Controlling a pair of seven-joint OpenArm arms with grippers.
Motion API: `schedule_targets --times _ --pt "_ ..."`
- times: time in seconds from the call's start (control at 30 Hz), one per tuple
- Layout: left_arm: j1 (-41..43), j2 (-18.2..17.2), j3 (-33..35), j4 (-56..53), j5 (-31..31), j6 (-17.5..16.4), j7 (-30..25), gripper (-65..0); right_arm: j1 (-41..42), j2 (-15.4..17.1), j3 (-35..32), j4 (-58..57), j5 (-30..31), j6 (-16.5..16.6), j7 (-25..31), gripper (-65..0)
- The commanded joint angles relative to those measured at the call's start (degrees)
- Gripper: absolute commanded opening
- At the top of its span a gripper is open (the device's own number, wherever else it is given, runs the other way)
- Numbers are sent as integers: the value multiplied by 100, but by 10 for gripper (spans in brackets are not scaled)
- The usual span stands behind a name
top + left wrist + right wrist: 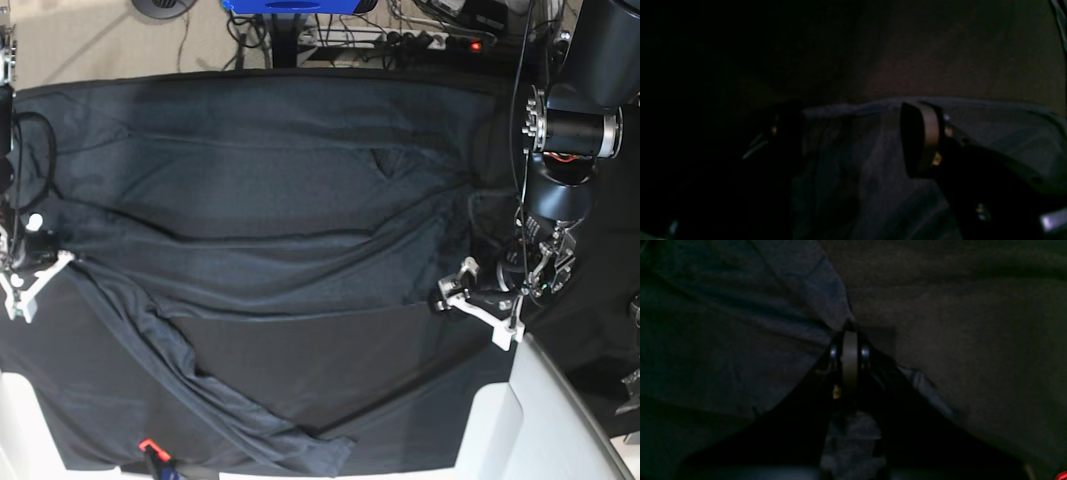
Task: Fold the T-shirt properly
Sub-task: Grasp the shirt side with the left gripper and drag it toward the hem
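Across the middle of the base view, the T-shirt (270,275) is spread between the two grippers, with creases running left to right. Its near edge is nearly straight, bowed slightly toward the near side. At the left, the shirt is clamped between the closed fingers of the right gripper (68,258). From this grip, a narrow, rumpled length of shirt is extended diagonally toward the near side. At the right, the fingers of the left gripper (436,298) are parted at the near corner, with shirt visible between them; whether contact is made cannot be told. Open room is provided on the dark cloth (400,380) between the near edge, the diagonal length and the left gripper. White surface (489,430) is exposed at the near right. A red part (152,447) is located at the near left, left of the diagonal length.
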Motion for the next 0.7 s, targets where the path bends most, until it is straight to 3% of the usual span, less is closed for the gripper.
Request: schedule_targets --times 0.0,0.07,0.13,0.27,0.3,0.57,0.67 --pt "-124 -4 -2 47 -37 -21 52 -234 140 117 41 95 9 -5 80 -650" --pt "-133 -4 -2 47 -37 -21 44 -237 140 117 41 95 9 -5 80 -650" --pt "-133 -4 -2 47 -37 -21 -115 -293 140 117 41 95 9 -5 80 -650" --pt "-133 -30 15 -32 -37 -21 -809 -604 140 117 41 95 9 -5 89 -650" --pt "-142 -30 6 -129 -37 -21 -932 -650 140 117 41 113 9 -5 98 -650" --pt "-388 -13 -2 275 -37 -21 -1029 -650 166 117 41 122 9 -5 291 -650" --pt "-397 -39 -55 618 -37 -21 -704 -650 166 117 32 78 9 -5 555 -650"
